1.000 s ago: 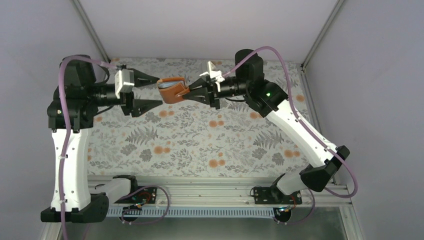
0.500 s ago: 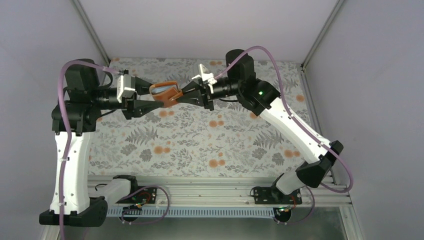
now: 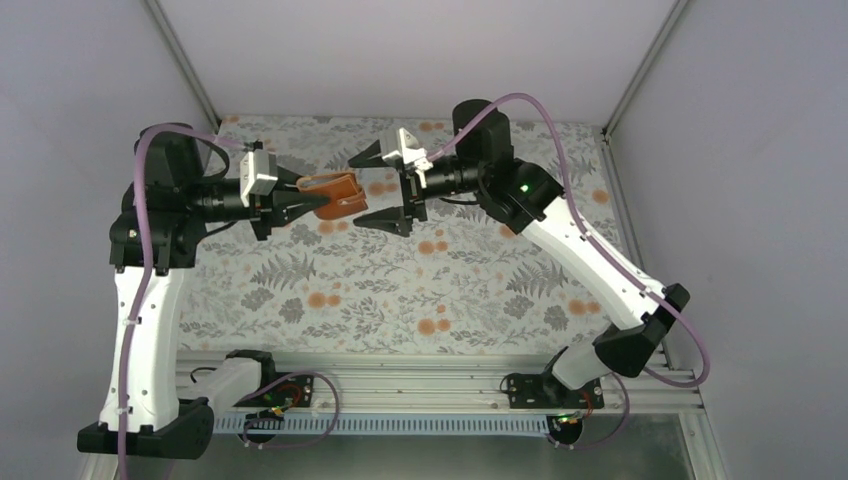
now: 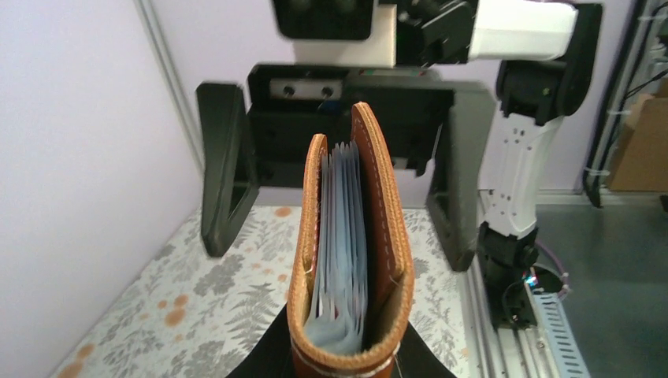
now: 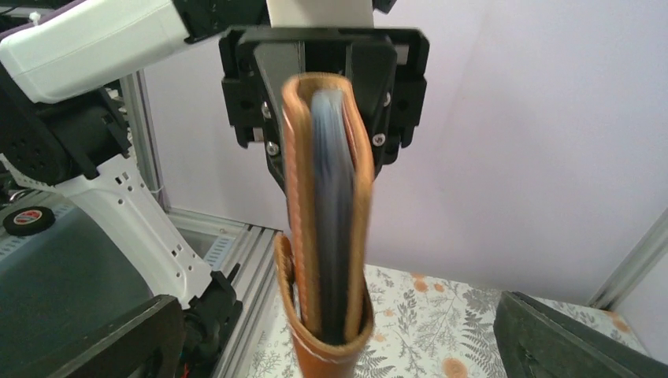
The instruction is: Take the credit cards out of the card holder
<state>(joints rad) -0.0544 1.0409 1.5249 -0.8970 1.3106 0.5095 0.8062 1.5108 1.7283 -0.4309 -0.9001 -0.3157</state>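
Two arms are raised over the far part of the floral table (image 3: 400, 290), their hands pointed at each other. Between them the card holder (image 3: 335, 195) is held up in the air, clear of the table. The left hand (image 3: 305, 197) is closed narrowly on the holder's left end, and the brown leather is pinched between its dark fingers (image 4: 268, 358). The right hand (image 3: 355, 190) is spread wide. One of its fingers (image 3: 365, 157) is seen on the far side of the holder's right end and the other on the near side, and neither is touching the leather.

From the left wrist, the card holder (image 4: 350, 252) is viewed edge-on. Its two covers are slightly parted, and a stack of grey-blue plastic sleeves (image 4: 343, 236) is packed between them. The right hand's fingers (image 4: 224, 181) are seen standing well apart on either side beyond it.

From the right wrist, the card holder (image 5: 327, 213) is again seen edge-on, with the left hand's black body behind it. A small leather tab (image 5: 283, 264) is seen at its lower left. The credit cards cannot be made out among the sleeves.
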